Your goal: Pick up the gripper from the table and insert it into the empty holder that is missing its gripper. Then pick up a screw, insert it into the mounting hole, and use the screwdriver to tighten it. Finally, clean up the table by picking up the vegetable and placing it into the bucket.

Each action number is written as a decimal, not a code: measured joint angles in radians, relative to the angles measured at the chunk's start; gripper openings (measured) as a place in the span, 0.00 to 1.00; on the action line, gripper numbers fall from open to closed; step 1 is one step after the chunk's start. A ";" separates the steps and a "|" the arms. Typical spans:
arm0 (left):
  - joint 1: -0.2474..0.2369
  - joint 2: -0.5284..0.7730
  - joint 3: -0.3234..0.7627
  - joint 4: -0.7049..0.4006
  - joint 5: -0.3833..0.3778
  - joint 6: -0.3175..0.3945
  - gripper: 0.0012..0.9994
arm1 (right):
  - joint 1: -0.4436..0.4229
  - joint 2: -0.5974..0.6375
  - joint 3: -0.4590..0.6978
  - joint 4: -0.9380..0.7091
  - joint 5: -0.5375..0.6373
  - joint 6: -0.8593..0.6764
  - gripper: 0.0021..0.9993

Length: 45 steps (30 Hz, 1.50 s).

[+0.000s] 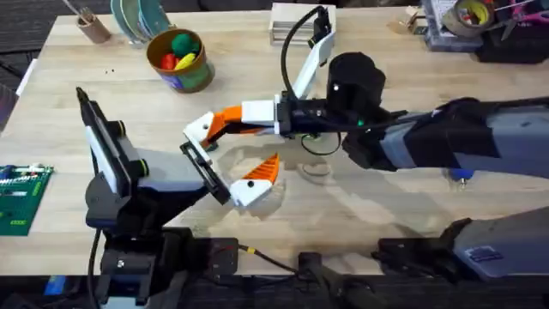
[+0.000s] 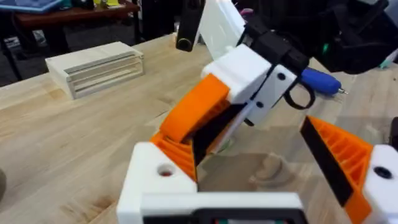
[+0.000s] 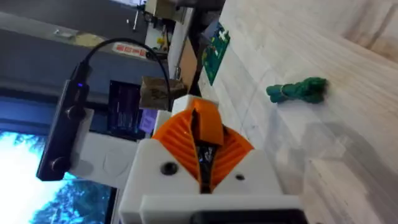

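Overhead view: your right gripper [image 1: 225,123] reaches in from the right to mid-table, its orange pads pressed together on the loose orange gripper [image 1: 230,118], which it holds against the empty holder [image 1: 199,129]; that holder is the far white finger block of your left gripper [image 1: 225,163]; the left gripper's jaws stand wide, its near finger carrying an orange ribbed tip [image 1: 262,169]

Left wrist view: the held orange gripper [image 2: 189,112] slants down onto the empty holder [image 2: 152,177], a white angular block with a round mounting hole [image 2: 165,170] on its face; whether the piece is fully seated, you cannot tell; beyond, the blue screwdriver [image 2: 320,81] lies on the table [image 2: 81,137], well apart from a pale wooden block [image 2: 94,67]

Right wrist view: the orange wedge [image 3: 206,123] sits clamped between the right fingers [image 3: 174,134]; the vegetable [image 3: 298,91], small, dark green and knobbly, lies flat on the wood, well apart from both grippers

Overhead view: the bucket [image 1: 180,58], yellow-lined with a blue-green printed wall, stands at the far left of the table, holding coloured toys, well apart from the joined grippers
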 joint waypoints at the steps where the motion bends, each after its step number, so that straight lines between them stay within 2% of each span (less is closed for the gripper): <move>1: 0.000 0.000 0.000 0.000 0.001 0.000 0.99 | -0.003 0.000 0.001 -0.001 -0.008 0.000 0.09; 3: 0.000 0.000 0.000 0.000 0.008 0.001 0.99 | -0.011 0.000 0.002 -0.004 -0.030 0.000 0.14; 5: -0.001 0.000 0.001 -0.002 0.028 0.003 0.99 | -0.022 0.000 0.002 -0.008 -0.061 0.000 0.29; 7: -0.015 0.000 0.001 -0.008 0.088 0.007 0.99 | -0.030 0.004 0.007 -0.008 -0.095 -0.002 0.42; 9: -0.036 0.000 0.001 -0.013 0.137 0.009 0.99 | -0.038 0.010 0.015 -0.008 -0.135 -0.003 0.49; 13: -0.040 0.000 0.001 -0.019 0.187 0.009 0.99 | -0.066 0.010 0.018 -0.008 -0.195 -0.004 0.60; 16: -0.040 0.000 0.001 -0.021 0.201 0.009 0.99 | -0.079 0.010 0.018 -0.007 -0.217 -0.007 0.95; 17: -0.040 0.000 0.001 -0.022 0.205 0.009 0.99 | -0.079 0.010 0.018 -0.007 -0.223 -0.008 0.98; 23: -0.040 0.000 0.001 -0.023 0.211 0.009 0.99 | -0.093 0.010 0.018 -0.070 -0.198 -0.050 0.99; 29: -0.040 0.000 0.000 -0.026 0.217 0.009 0.99 | -0.179 0.010 0.024 -0.102 -0.042 -0.138 0.99; 33: -0.040 0.000 0.000 -0.026 0.219 0.009 0.99 | -0.232 0.007 0.073 -0.173 0.048 -0.236 0.99; 37: -0.040 0.000 0.000 -0.026 0.219 0.009 0.99 | -0.271 -0.025 0.163 -0.390 0.120 -0.354 0.99; 41: -0.040 0.000 0.000 -0.026 0.220 0.009 0.99 | -0.283 -0.106 0.270 -0.750 0.220 -0.528 0.99; 45: -0.040 0.000 0.000 -0.027 0.222 0.009 0.99 | -0.272 -0.200 0.382 -1.102 0.376 -0.718 0.99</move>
